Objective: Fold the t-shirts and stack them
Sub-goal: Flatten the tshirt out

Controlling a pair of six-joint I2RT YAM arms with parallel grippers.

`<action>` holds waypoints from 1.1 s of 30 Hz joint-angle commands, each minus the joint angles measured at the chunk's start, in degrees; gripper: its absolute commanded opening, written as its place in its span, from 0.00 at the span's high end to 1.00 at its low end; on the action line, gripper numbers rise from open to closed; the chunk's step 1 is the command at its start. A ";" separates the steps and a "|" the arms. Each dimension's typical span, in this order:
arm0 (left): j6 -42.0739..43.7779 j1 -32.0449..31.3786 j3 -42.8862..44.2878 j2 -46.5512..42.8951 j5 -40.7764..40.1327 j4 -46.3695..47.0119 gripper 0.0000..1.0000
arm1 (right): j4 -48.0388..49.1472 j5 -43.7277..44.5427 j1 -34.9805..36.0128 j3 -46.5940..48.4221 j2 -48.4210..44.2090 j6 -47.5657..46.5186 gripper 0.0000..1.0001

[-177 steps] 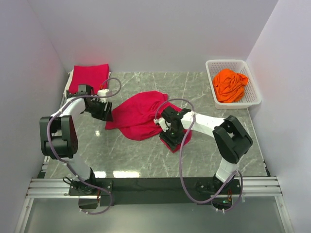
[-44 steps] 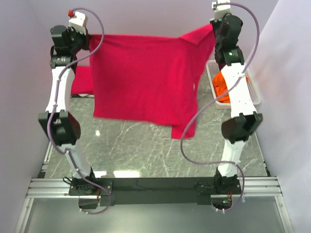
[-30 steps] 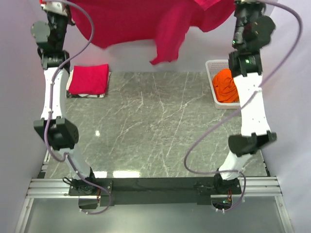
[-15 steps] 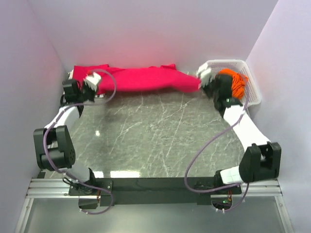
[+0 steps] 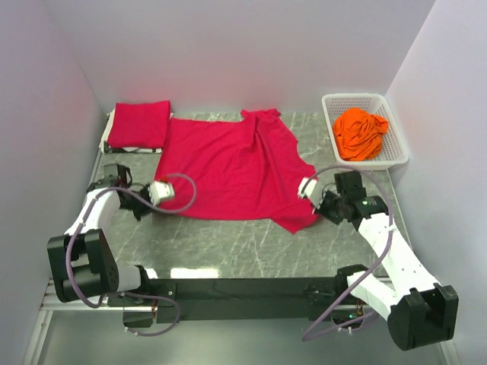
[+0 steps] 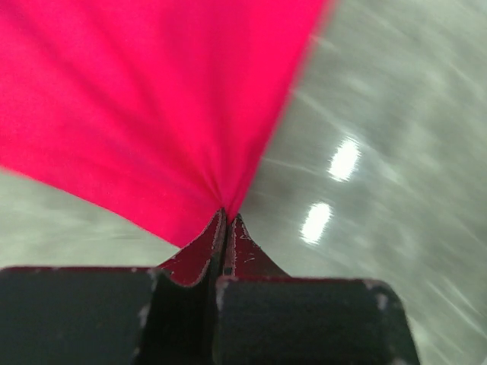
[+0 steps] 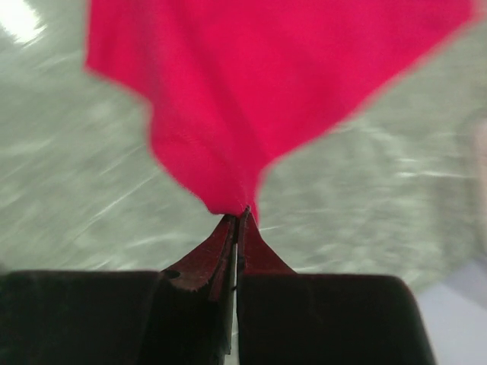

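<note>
Lying spread but unfolded on the tabletop (image 5: 228, 243), a red shirt (image 5: 236, 171) has its near corners pinched by the closed left pincer (image 6: 226, 220) and right pincer (image 7: 240, 217); one folded shirt (image 5: 138, 124) sits on another far left, the orange shirt (image 5: 360, 133) waits in the basket (image 5: 396, 156).

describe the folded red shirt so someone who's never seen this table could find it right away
Start at the grey marble table and go to its far left corner. The folded red t-shirt lies there as a neat rectangle. Unlike the spread red t-shirt beside it and the orange t-shirt crumpled in the white basket, it is folded.
</note>
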 commanded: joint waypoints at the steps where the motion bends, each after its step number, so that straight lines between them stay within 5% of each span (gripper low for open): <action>1: 15.32 0.23 -3.59 -3.87 -2.78 -17.86 0.99 | -13.16 -2.38 4.74 -1.08 -1.58 -3.31 1.00; 5: 21.40 0.14 -7.65 -8.09 -7.00 -22.18 0.95 | -20.45 -3.09 14.94 -2.66 -2.90 -0.94 0.98; 10: 21.69 0.14 -6.87 -12.49 -8.85 -23.33 0.81 | -25.65 -3.18 22.52 2.06 -2.64 2.76 0.54; 15: 14.39 2.93 3.64 -5.75 -7.02 -22.19 0.73 | -27.85 -0.89 17.44 11.29 0.95 1.71 0.41; 19: 8.42 4.97 13.42 2.35 -2.71 -22.10 0.63 | -24.88 -3.35 11.63 15.97 5.87 2.57 0.45; 24: -1.76 4.10 18.27 7.02 3.78 -17.63 0.60 | -21.79 -8.18 12.41 18.33 15.01 7.85 0.62; 33: -10.31 4.62 17.57 7.73 9.43 -12.26 0.61 | -12.57 -4.06 31.92 12.19 20.46 24.72 0.66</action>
